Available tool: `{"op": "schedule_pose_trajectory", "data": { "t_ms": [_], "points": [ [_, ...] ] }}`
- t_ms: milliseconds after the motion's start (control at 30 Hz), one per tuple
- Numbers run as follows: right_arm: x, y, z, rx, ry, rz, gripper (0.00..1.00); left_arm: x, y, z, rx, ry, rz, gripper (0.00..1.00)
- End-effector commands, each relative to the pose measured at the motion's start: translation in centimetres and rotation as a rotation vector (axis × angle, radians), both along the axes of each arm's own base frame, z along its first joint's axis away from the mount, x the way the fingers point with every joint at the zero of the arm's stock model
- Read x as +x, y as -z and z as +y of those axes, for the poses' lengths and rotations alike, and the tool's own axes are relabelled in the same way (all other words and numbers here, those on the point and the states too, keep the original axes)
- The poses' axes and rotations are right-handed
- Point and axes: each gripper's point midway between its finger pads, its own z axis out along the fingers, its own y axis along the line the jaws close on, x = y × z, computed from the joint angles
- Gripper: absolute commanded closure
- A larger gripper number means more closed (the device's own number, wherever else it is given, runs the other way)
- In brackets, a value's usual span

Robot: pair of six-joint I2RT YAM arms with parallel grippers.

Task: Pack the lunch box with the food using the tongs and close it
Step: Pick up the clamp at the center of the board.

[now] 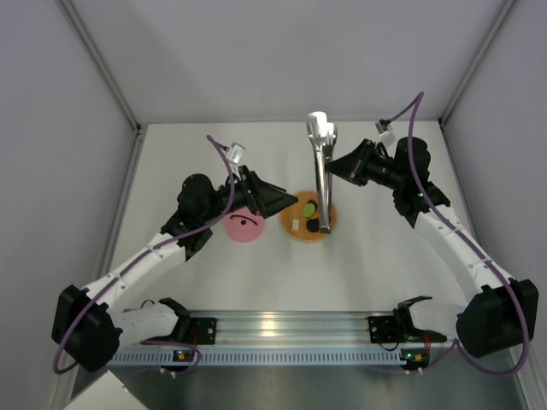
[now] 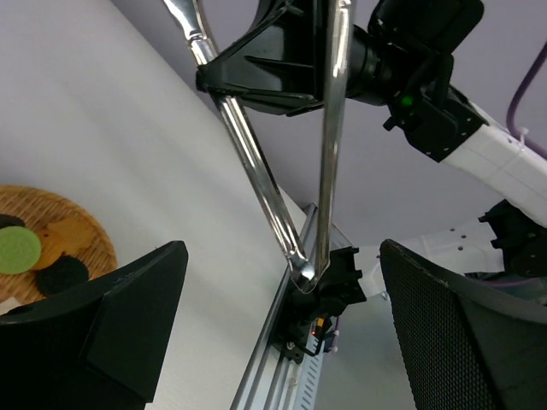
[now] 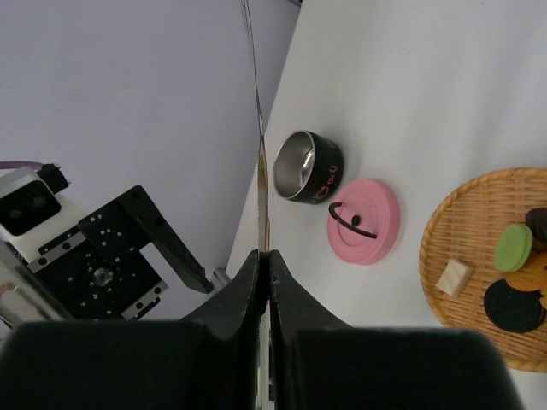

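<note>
The lunch box (image 3: 308,166), a small tin with a shiny inside, stands open beside its pink lid (image 3: 363,220) (image 1: 244,227). In the top view my left arm covers it. Food pieces lie on the orange woven plate (image 1: 295,229) (image 3: 444,235): green (image 3: 513,246), black (image 3: 513,306), pale yellow (image 3: 453,276). My right gripper (image 1: 338,167) (image 3: 265,256) is shut on the tongs (image 1: 322,175) (image 2: 256,175), holding just one of their two arms, tips toward the back. My left gripper (image 1: 275,203) (image 2: 282,333) hangs open and holds nothing, left of the plate.
A metal rail (image 1: 282,329) runs along the near edge with both arm bases on it. Grey walls close in the white table (image 1: 214,282) on the left, right and back.
</note>
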Motion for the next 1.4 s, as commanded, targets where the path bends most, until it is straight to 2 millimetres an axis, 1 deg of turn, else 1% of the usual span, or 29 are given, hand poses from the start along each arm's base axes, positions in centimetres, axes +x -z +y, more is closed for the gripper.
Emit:
{"op": "schedule_pose_trajectory", "data": {
  "t_ms": [0,33,167,400,600,667,867,1033,1100,1200,1367],
  "points": [
    [-1.2,-4.3,1.3,0.102,-0.047,-0.112,1.0,-1.8,-5.3,-0.9,-0.13,0.069,-0.157,0.01],
    [-1.2,-4.9,1.5,0.12,-0.052,-0.131,1.0,-1.9,-5.5,-1.0,-0.133,0.072,-0.163,0.01],
    [-1.8,-5.8,2.5,0.169,-0.079,-0.134,1.0,-1.8,-5.7,-1.5,-0.143,0.074,-0.169,0.01],
    [-2.7,-7.2,3.6,0.258,-0.113,-0.151,1.0,-1.6,-5.4,-2.3,-0.142,0.077,-0.163,0.01],
    [-3.2,-7.3,5.0,0.302,-0.155,-0.152,1.0,-1.8,-5.9,-3.0,-0.155,0.083,-0.174,0.01],
    [-3.4,-7.1,5.3,0.317,-0.165,-0.145,1.0,-1.7,-5.6,-3.4,-0.153,0.083,-0.165,0.01],
    [-4.0,-7.9,5.3,0.369,-0.189,-0.183,1.0,-1.7,-5.3,-4.1,-0.166,0.095,-0.153,0.01],
    [-4.3,-7.9,5.5,0.383,-0.211,-0.203,1.0,-1.8,-5.5,-4.7,-0.185,0.105,-0.147,0.01],
    [-4.7,-8.6,5.6,0.412,-0.237,-0.232,1.0,-1.8,-5.7,-4.8,-0.196,0.105,-0.145,0.01],
    [-4.9,-8.6,5.7,0.431,-0.255,-0.247,1.0,-1.9,-5.8,-5.1,-0.202,0.116,-0.142,0.01],
    [-4.9,-8.1,6.2,0.427,-0.264,-0.26,1.0,-2.0,-6.1,-5.2,-0.226,0.123,-0.135,0.01]
  ]
}}
